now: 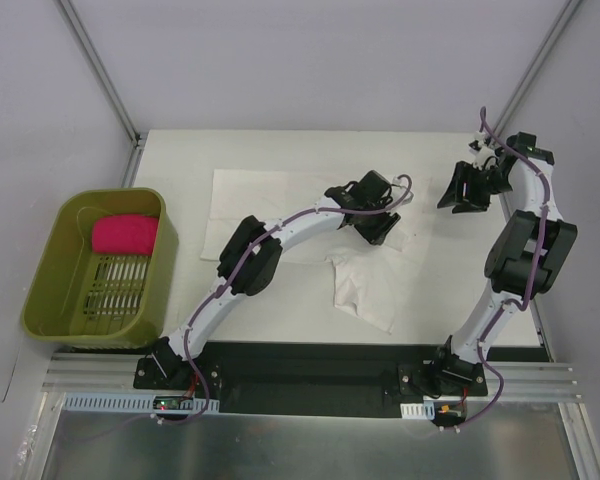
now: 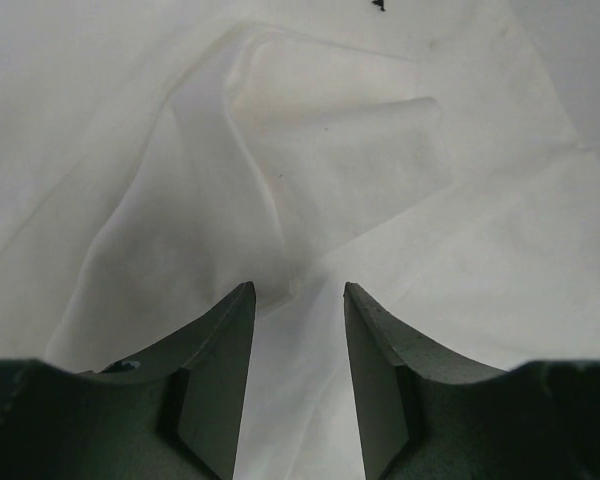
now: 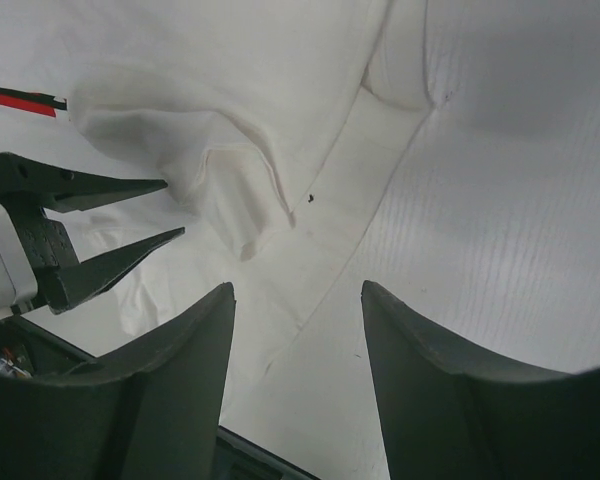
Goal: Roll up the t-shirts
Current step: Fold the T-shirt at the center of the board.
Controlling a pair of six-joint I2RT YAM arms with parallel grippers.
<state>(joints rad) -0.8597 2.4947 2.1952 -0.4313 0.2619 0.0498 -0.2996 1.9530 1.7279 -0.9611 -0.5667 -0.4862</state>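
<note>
1. L gripper [image 2: 298, 295]: fingers [image 2: 220, 345] are standing partly open w/ a clear gap, gripping nothing.
2. White tee [image 2: 310, 170] is lying right under & ahead of them. A raised fold is peaking just beyond the tips and running down toward the gap, not pinched.
3. R gripper [image 3: 298, 295]: fingers [image 3: 170, 380] are spreading wide, holding nothing, hovering above the cloth.
4. Below that gap a flat band of the tee's edge is running diagonally. Bare table [image 3: 520, 150] is showing to its right. Bunched cloth is sitting to its left, by the L gripper's tips.
5. A small red-and-black patch [image 3: 25, 100] is showing on the cloth at the far left of the R wrist view.
6. From above, the tee is lying spread & wrinkled mid-table. The L arm is reaching across it, gripper over its right part. The R gripper is hanging near the tee's right edge, apart from the L one.
7. A green basket [image 1: 50, 290] is standing at the table's left side, well apart from the tee, w/ a pink thing [image 1: 125, 233] inside.
</note>
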